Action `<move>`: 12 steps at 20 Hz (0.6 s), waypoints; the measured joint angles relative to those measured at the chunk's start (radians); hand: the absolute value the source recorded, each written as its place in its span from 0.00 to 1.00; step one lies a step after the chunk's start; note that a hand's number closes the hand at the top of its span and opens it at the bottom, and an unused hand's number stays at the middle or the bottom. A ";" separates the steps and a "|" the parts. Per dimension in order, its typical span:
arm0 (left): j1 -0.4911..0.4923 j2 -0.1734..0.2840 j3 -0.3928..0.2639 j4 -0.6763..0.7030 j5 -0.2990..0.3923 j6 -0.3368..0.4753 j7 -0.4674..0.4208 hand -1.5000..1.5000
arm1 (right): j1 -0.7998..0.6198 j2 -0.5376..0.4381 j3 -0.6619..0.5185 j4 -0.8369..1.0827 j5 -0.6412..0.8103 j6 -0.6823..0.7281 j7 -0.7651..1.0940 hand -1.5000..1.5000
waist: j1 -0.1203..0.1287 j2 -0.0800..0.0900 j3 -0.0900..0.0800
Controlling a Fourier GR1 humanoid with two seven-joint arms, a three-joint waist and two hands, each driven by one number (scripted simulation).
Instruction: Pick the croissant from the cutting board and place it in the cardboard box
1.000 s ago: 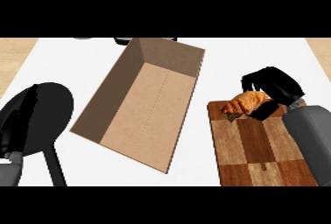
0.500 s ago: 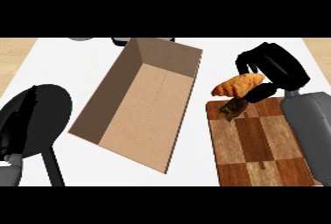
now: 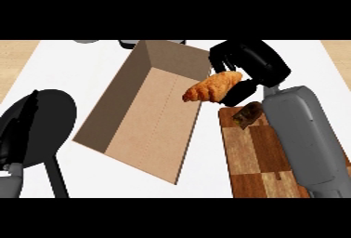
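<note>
A golden-brown croissant hangs in the air over the right wall of the open cardboard box, held by my right hand whose fingers curl round it. The croissant is above and to the left of the wooden cutting board, clear of its top edge. On the board's top end lies a small dark brown item. At the left edge my left hand shows as a large dark shape, fingers up, resting.
The box lies slanted across the white counter, its long axis running from upper right to lower left. Dark objects sit at the counter's far edge. My right forearm covers the board's right side.
My right hand has lifted the croissant off the cutting board and carried it up and left, to the box's right wall. The left hand has stayed put.
</note>
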 measured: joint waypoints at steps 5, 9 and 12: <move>-0.005 -0.015 0.002 0.023 -0.006 -0.004 -0.017 0.50 | -0.108 0.125 0.002 0.036 -0.018 0.025 0.164 1.00 | 0.004 0.001 0.000; -0.027 -0.002 0.020 0.053 0.000 -0.025 -0.031 0.50 | -0.196 0.174 0.041 0.134 -0.079 -0.019 0.259 1.00 | 0.013 0.004 0.000; -0.039 -0.004 0.017 0.043 -0.006 -0.031 -0.025 0.50 | -0.257 0.189 0.084 0.259 -0.127 -0.092 0.268 1.00 | 0.022 0.006 0.000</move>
